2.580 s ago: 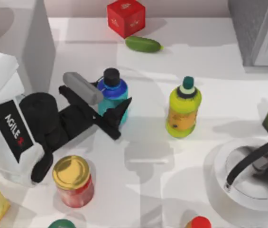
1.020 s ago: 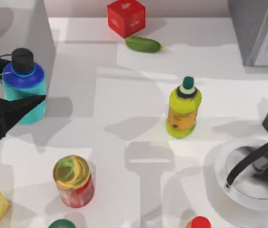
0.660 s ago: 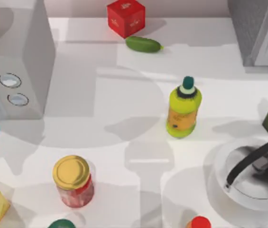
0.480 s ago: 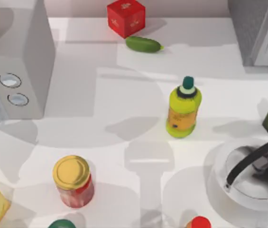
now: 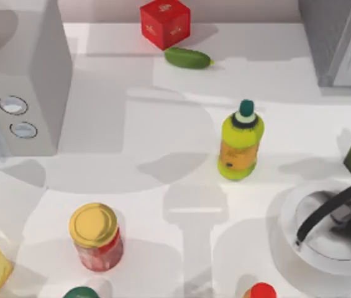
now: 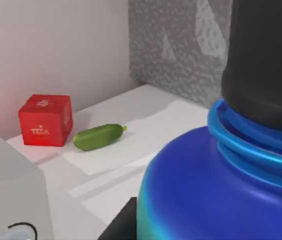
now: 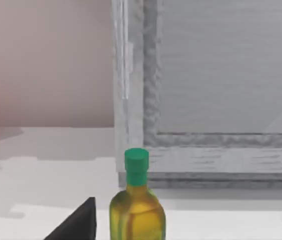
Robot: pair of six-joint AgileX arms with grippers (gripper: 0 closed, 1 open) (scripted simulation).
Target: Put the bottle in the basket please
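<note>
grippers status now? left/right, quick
Left: holding the bottle, lifted above the table.
Right: near the olive-green bottle; cannot be told.

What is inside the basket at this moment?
In the top view the basket at the table's right holds only a grey interior under its dark handle; its far right part is cut off. The bottle looms close in the left wrist view.

Bright, even light on the white counter (image 5: 163,186); soft grey shadows overlap across it, one beside the yellow-green bottle (image 5: 241,141); no glare; the blue bottle (image 6: 220,190) looms large and soft-edged in the left wrist view.
</note>
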